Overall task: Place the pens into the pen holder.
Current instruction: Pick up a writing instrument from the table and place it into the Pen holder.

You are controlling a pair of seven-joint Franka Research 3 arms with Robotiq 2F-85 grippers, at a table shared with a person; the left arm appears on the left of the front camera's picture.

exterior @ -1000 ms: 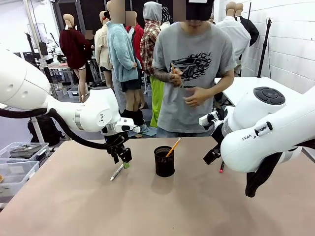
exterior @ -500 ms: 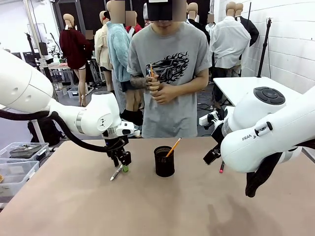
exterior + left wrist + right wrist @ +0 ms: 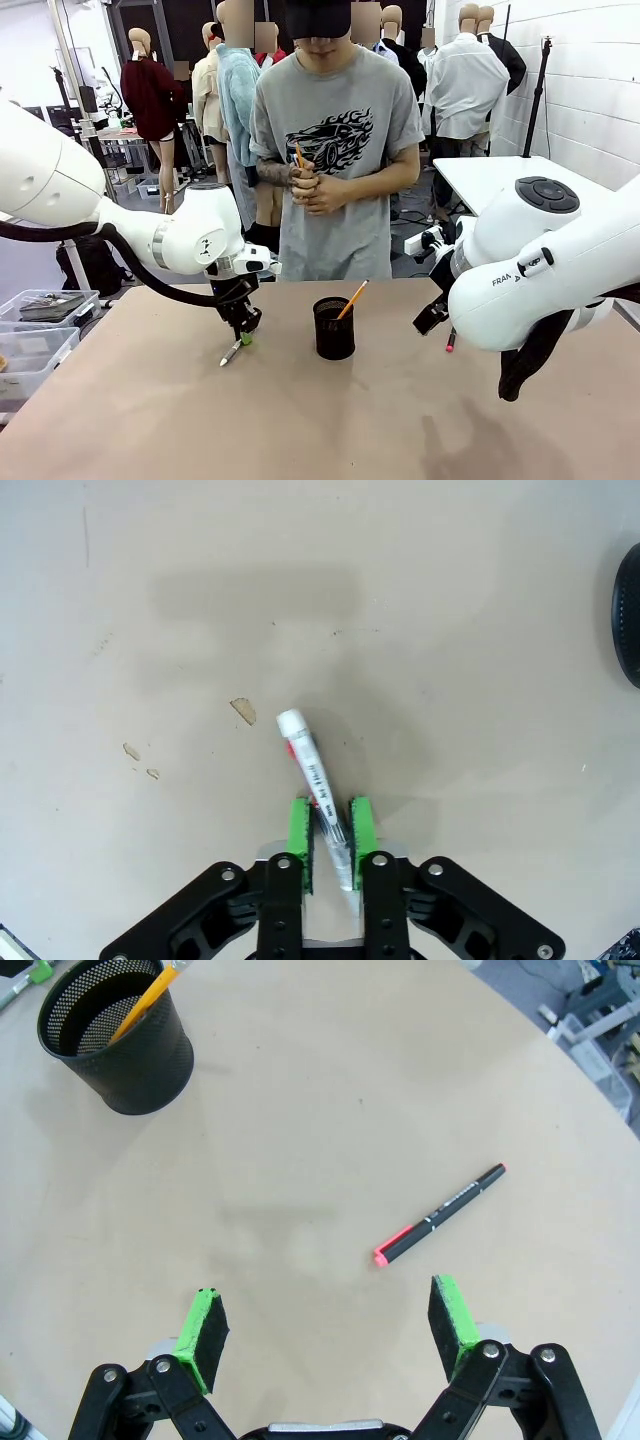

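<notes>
Left hand (image 3: 330, 830) closing around the white pen (image 3: 312, 775), low at the bench (image 3: 450, 630); lift it cleanly, tip it upright, then lower it into the pen holder (image 3: 333, 328) beside the leaning yellow pencil (image 3: 352, 298); right hand (image 3: 330, 1325) released above the dark pen (image 3: 440, 1214).

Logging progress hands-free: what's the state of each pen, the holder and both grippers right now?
white pen: on the table, not yet gripped.
yellow pencil: tilted in the pen holder.
dark pen: loose on the table.
pen holder: upright.
left gripper: closing around white pen.
right gripper: open, empty.
</notes>
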